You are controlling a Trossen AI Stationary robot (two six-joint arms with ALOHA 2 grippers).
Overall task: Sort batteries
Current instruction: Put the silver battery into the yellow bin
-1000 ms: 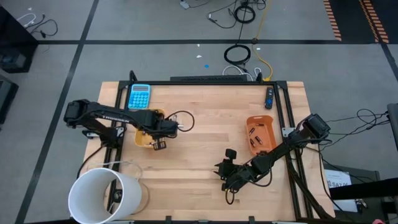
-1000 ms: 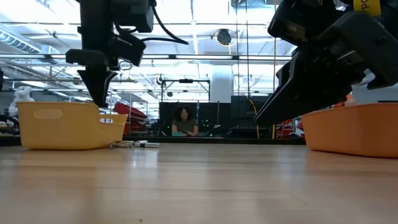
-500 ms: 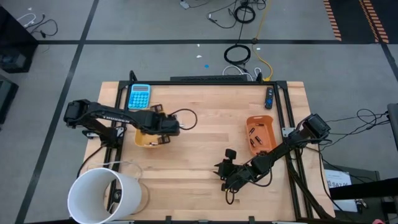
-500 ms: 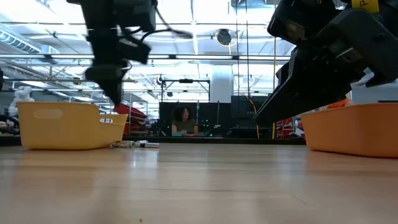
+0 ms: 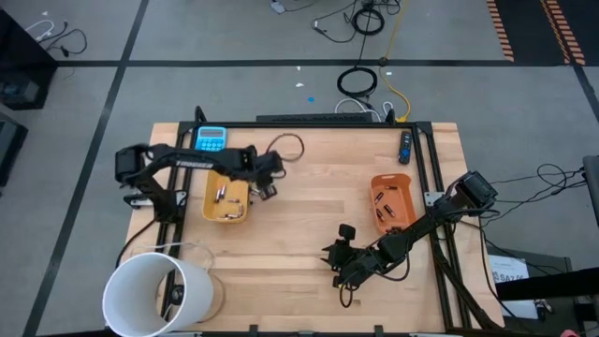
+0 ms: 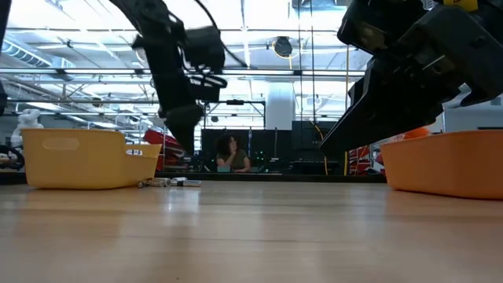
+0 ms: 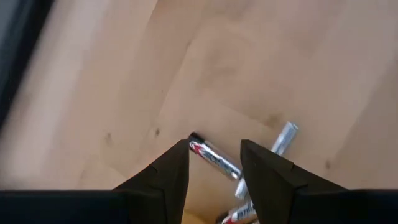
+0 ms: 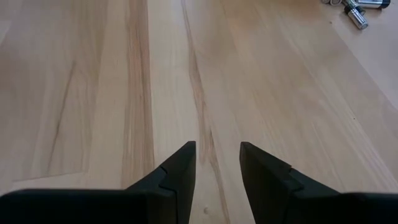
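left hand (image 5: 267, 190) hung off the far corner of the yellow tray (image 5: 226, 195), fingers spread with nothing between them; in its wrist view a few loose batteries (image 7: 214, 160) lay on the bare tabletop (image 5: 318, 187) just ahead of the fingertips. step in hand looked like the reach for the next cell after a drop: several batteries (image 5: 227, 195) already lay in the yellow tray, more in the orange tray (image 5: 390, 203) on the right. next move would call for lowering over one loose cell, aligning the fingers across its length, and closing. right hand (image 5: 337, 262) waited low near the front edge, fingers parted and empty, well apart from both trays. against a second earlier: left hand had been pressed nearly closed over the yellow tray's near side, then opened and swung toward the blue calculator (image 5: 211, 138) end; whether it dropped a cell there was hard to tell. right arm had not moved.
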